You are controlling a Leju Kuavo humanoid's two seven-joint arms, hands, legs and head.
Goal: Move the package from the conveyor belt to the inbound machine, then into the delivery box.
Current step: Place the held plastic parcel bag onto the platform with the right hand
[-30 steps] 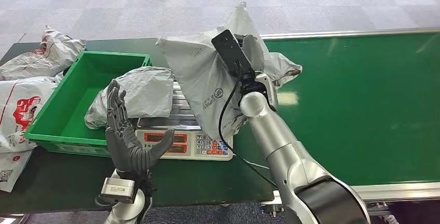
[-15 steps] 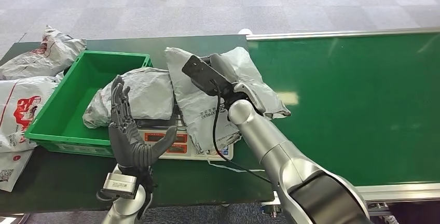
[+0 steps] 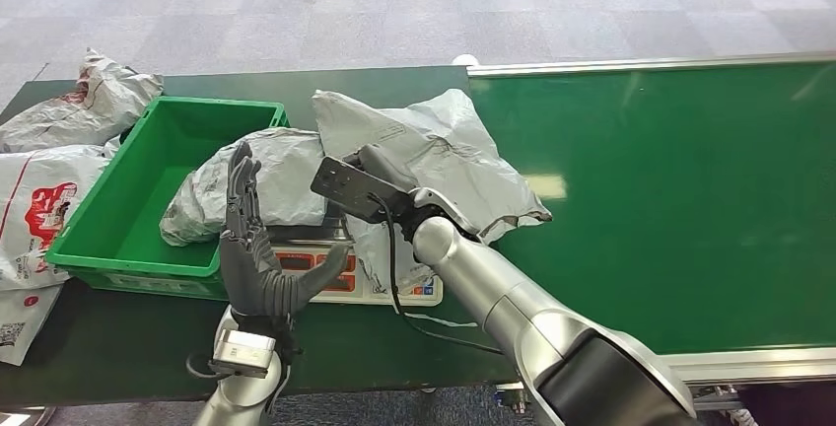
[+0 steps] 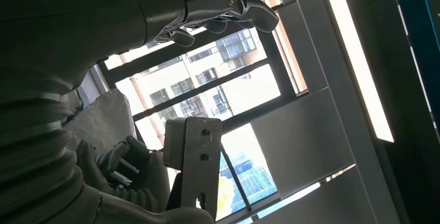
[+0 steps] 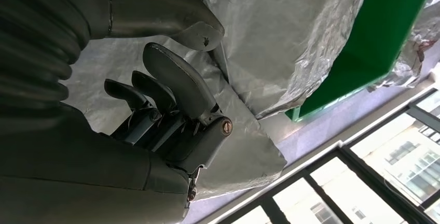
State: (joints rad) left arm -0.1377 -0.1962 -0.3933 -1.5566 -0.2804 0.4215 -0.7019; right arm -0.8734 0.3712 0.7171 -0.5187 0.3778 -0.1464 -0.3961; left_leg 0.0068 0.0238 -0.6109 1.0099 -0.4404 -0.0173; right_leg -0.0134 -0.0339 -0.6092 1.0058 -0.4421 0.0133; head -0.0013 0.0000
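Your conveyor belt [image 3: 680, 199] runs wide and green on the far side of the right hand from the scale, and nothing lies on its open stretch, so judge the pickup step as done. The desk [image 3: 118, 337] carries everything else, and on it the green delivery box [image 3: 118, 199] sits beyond the left hand's raised fingers, open-topped and ready to receive.

The package [image 3: 434, 150] you are moving is the large grey bag lying under and just past the right hand's fingers. It is spread flat across the inbound machine [image 3: 355, 273], the scale with the red readouts and keypad, with one edge trailing onto the belt. It lies there, by the look of it, so the scale can take its weight before the transfer.

A second grey bag [image 3: 261, 184] lies behind the left hand's fingers, draped over the box's near rim and touching the scale's platform; watch that it does not drag along or add to the reading. More bags [image 3: 59, 165] are heaped on the outer side of the box, well apart from either hand.

Your right hand [image 3: 380, 175] rests on the package; in the right wrist view its fingers [image 5: 176, 86] are curled against the film, but you cannot tell whether they clamp it. Your left hand [image 3: 258, 258] stands upright at the scale's front, fingers apart and holding nothing, placed as if to take or steady the bag.
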